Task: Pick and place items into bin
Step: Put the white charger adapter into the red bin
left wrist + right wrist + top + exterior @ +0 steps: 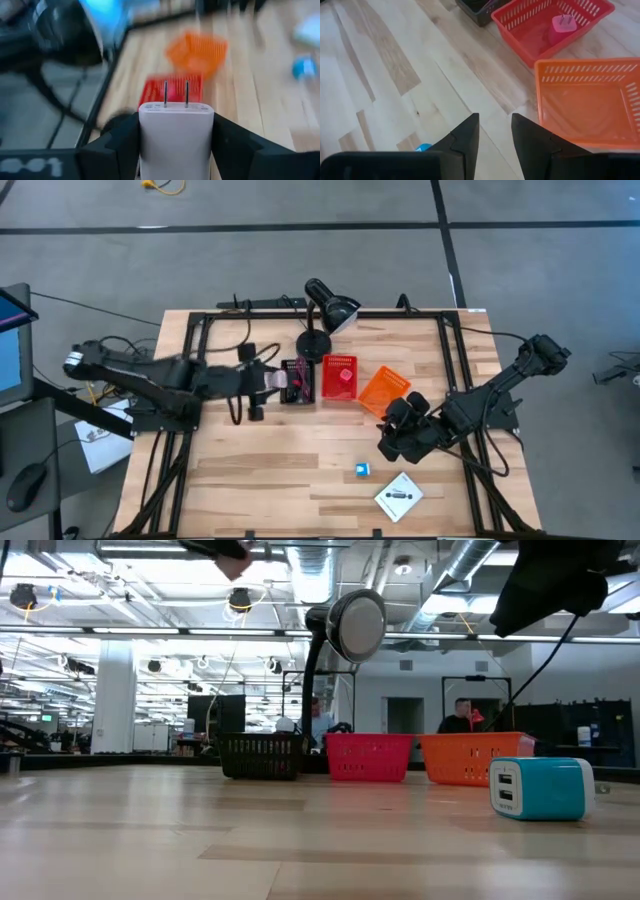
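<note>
My left gripper (268, 380) is shut on a white plug-in charger (175, 137) with two metal prongs, raised above the table beside the black bin (297, 381). The red bin (338, 377) holds a pink charger (561, 25). The orange bin (590, 100) shows nothing inside. A blue charger cube (362, 470) sits flat on the wood, large in the low view (540, 788). A white square card with a black mark (398, 497) lies near the table's near edge. My right gripper (495, 137) is open, hovering near the orange bin and touching nothing. My left gripper pinches the white charger's body (175, 150) between its two fingers (117, 150), one on each side face. The prongs (176, 94) point forward, away from the wrist. The charger is lifted clear of the table.
A black desk lamp (325, 310) stands at the far edge behind the bins, its head (357, 625) raised behind them. Black frame rails run along the table's left and right sides. Bare wood lies between the bins and the near edge. People show in the room beyond.
</note>
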